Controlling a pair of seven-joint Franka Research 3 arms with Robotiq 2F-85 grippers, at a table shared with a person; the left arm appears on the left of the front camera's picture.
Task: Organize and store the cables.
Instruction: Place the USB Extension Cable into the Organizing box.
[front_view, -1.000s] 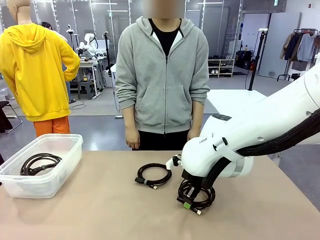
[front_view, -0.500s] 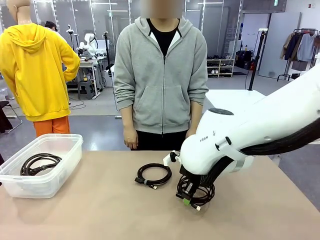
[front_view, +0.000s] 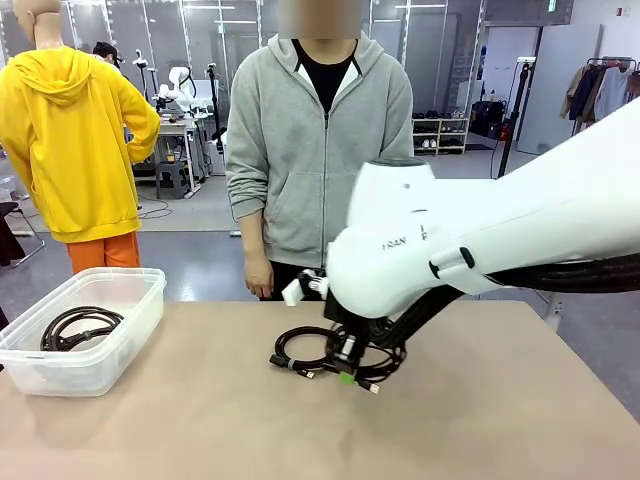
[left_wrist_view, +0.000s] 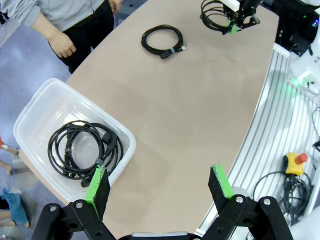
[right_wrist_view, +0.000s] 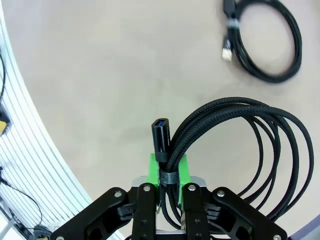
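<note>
Right gripper (right_wrist_view: 169, 175) is swinging left now, pinching its cable coil (right_wrist_view: 240, 104) tight and carrying it off the table beside the loose coil (right_wrist_view: 272, 78). Left gripper (left_wrist_view: 159, 182) is hanging wide open, holding nothing, clear of the bin (left_wrist_view: 30, 112).

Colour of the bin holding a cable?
Clear, colourless rectangular plastic bin; left wrist view shows it best.

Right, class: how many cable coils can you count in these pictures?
3 coils: a bin coil inside the bin, a loose coil lying on the table, and a held coil in the shut right gripper. The bin coil may hide another.
</note>
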